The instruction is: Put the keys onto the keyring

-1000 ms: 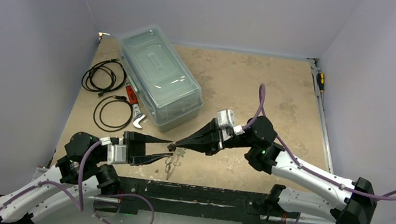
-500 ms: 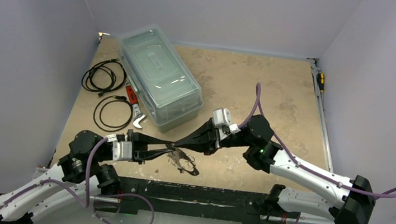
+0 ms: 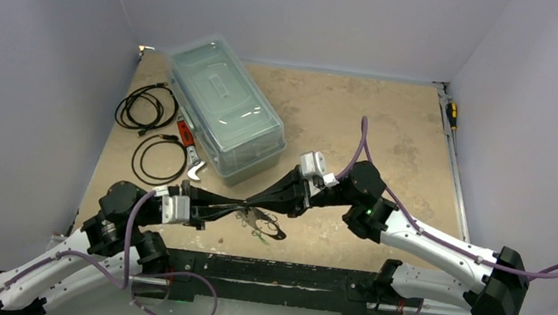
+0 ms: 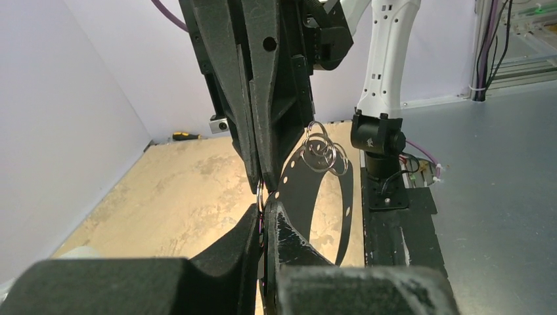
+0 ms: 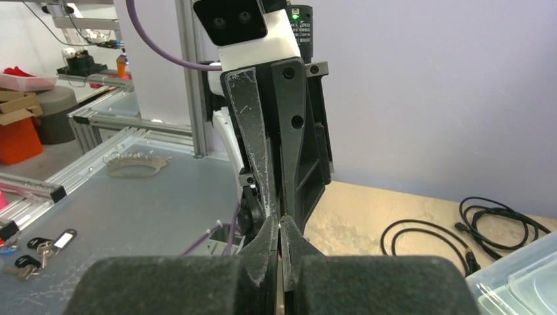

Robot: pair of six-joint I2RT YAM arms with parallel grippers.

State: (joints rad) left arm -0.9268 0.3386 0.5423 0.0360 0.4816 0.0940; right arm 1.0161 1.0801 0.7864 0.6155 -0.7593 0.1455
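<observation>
Left hand (image 3: pixel 237 206) and right hand (image 3: pixel 251 202) meet tip to tip near the bench's (image 3: pixel 344 117) 6 o'clock edge, both clamped on one keyring (image 4: pixel 299 190) dangling toward 5 o'clock. It shows roughly three overlapping metal rings (image 4: pixel 322 152); the keys are impossible to count.

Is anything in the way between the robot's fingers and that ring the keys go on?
Nothing visible. The left gripper and the right gripper meet tip to tip, both shut on the edge of the keyring. Its loop hangs beside them, with the small metal rings on it.
</observation>
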